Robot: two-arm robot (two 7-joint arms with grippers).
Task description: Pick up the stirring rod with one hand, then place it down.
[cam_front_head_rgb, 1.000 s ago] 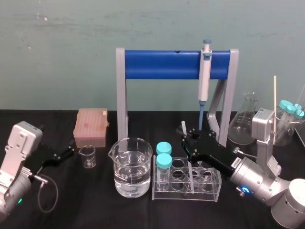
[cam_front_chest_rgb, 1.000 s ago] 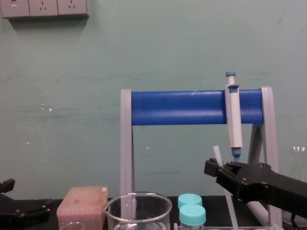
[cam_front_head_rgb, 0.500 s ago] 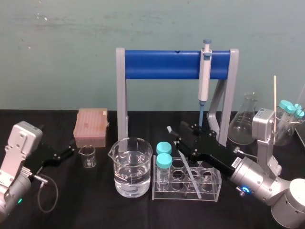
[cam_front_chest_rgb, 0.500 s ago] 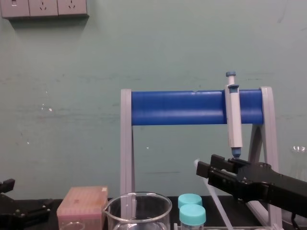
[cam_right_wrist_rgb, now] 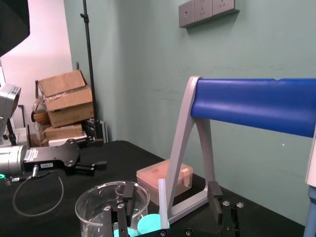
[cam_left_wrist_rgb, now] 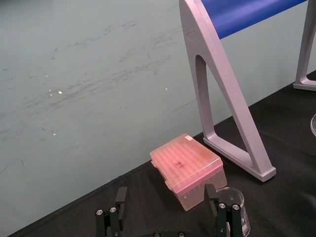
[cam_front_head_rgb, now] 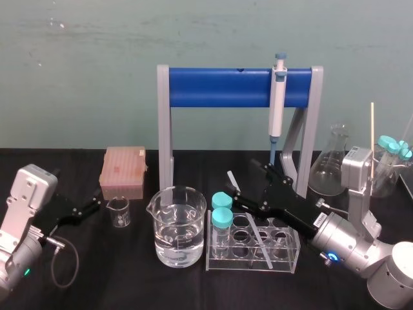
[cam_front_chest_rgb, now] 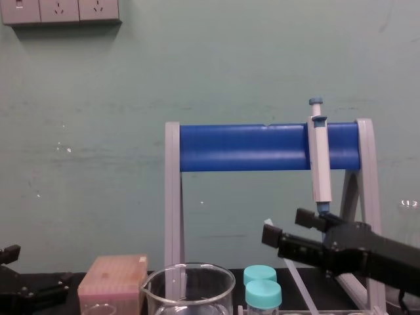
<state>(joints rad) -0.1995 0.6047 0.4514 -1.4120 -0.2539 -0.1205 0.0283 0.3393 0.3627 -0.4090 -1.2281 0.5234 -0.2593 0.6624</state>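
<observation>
– Since a second ago the stirring rod (cam_front_head_rgb: 258,231) has tipped from straight up to leaning, and the right gripper (cam_front_head_rgb: 251,183) has let go of it. Its fingers are now wide apart.

– So where is the rod?

– It leans in the clear rack (cam_front_head_rgb: 284,261). Its top end points to the robot's left and sticks up between the spread fingers. From the right wrist camera it seems to touch neither of them.

– Which hole is it in?

– That cannot be told. The bottom end is hard to see through the clear plastic, and the chest camera cuts the rack off.

– What else sits in the rack?

– Two tubes (cam_front_head_rgb: 221,210) with teal caps, at its left end. What is inside them is hard to make out.

– And the other pots?

– The big beaker (cam_front_head_rgb: 181,226) just beside the rack has clear water in it. The small beaker (cam_front_head_rgb: 118,211) by the pink box (cam_front_head_rgb: 122,171) looks empty. The flask (cam_front_head_rgb: 331,161) at the back is partly behind the right arm.

– And the left gripper (cam_front_head_rgb: 95,205)?

– It rests at the left of the table (cam_front_head_rgb: 129,281), near the small beaker, with its fingers spread and nothing in them.
</observation>
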